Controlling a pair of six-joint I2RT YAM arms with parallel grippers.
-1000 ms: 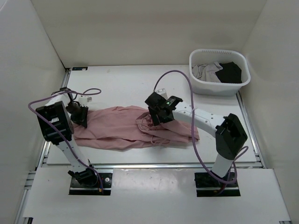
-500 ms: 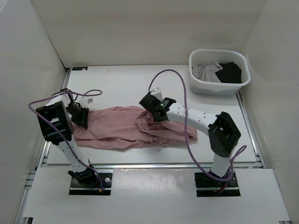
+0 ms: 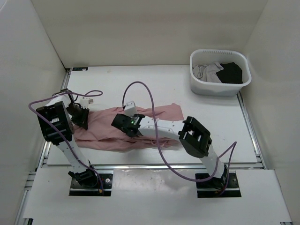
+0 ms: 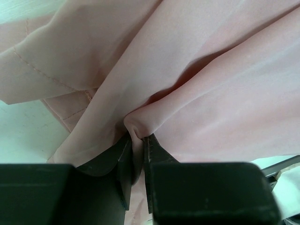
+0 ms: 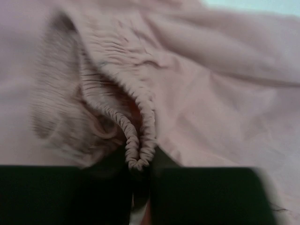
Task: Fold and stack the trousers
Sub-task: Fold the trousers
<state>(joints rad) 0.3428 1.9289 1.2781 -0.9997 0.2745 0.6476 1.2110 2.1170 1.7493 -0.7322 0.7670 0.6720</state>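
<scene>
The dusty-pink trousers point(image 3: 101, 126) lie bunched across the middle of the table, and their right part point(image 3: 161, 112) is doubled back toward the left. At their left end my left gripper point(image 3: 80, 120) is shut on a pinched fold of the fabric point(image 4: 133, 126), which fills the left wrist view. Over the middle of the garment my right gripper point(image 3: 123, 124) is shut on the gathered waistband point(image 5: 138, 140). The ruched edge sits doubled between its jaws, and pink cloth point(image 5: 225, 103) spreads out beyond it.
A white laundry basket point(image 3: 219, 86) stands at the back right with a grey garment point(image 3: 206, 70) and a black garment point(image 3: 232, 72) inside. Purple cables loop above both arms. The table's front edge runs just below the trousers.
My right gripper has shut on the waistband and carried it leftward across the trousers, drawing the right end in. The left gripper has held its place and its grip.
</scene>
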